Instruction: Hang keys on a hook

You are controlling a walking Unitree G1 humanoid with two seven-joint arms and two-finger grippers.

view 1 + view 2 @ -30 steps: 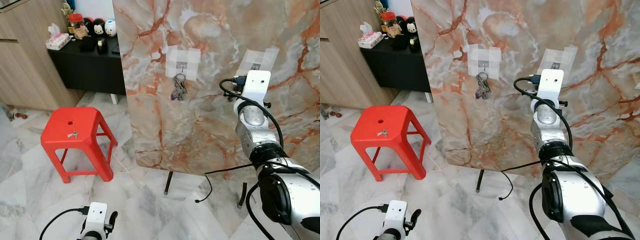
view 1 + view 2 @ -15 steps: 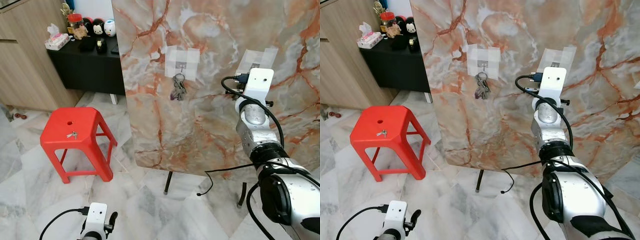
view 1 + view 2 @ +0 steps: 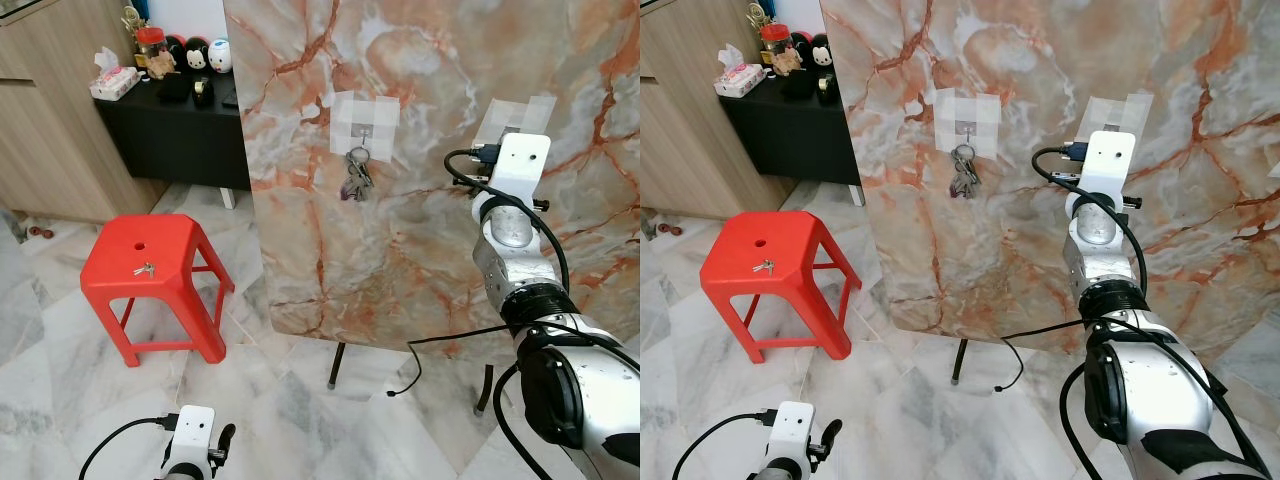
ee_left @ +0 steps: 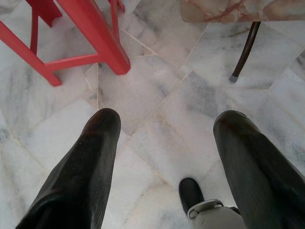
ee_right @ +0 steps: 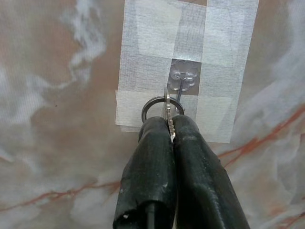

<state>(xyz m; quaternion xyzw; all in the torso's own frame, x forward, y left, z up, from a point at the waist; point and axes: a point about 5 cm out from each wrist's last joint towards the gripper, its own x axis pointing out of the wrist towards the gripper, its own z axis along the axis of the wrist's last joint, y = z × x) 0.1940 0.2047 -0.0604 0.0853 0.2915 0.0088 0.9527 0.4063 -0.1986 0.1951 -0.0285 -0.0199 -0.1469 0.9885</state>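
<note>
One key (image 5: 167, 114), light, rigid and slippery metal, sits pinched by its blade in the clamped right gripper (image 5: 171, 131), its ring at the taped hook (image 5: 182, 82). Left gripper (image 4: 167, 143) hangs spread apart, idle.

home | marble floor (image 3: 60, 330) | wooden cabinet (image 3: 50, 110) | red stool (image 3: 150, 265) | toys on sideboard (image 3: 190, 55)

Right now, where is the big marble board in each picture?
Left eye view: marble board, upper right.
Right eye view: upper middle and right.
Left wrist view: its bottom edge, above a dark leg.
Right wrist view: the background behind the key.
Shared landmark: the tape patch, in both eye views and right wrist view.
</note>
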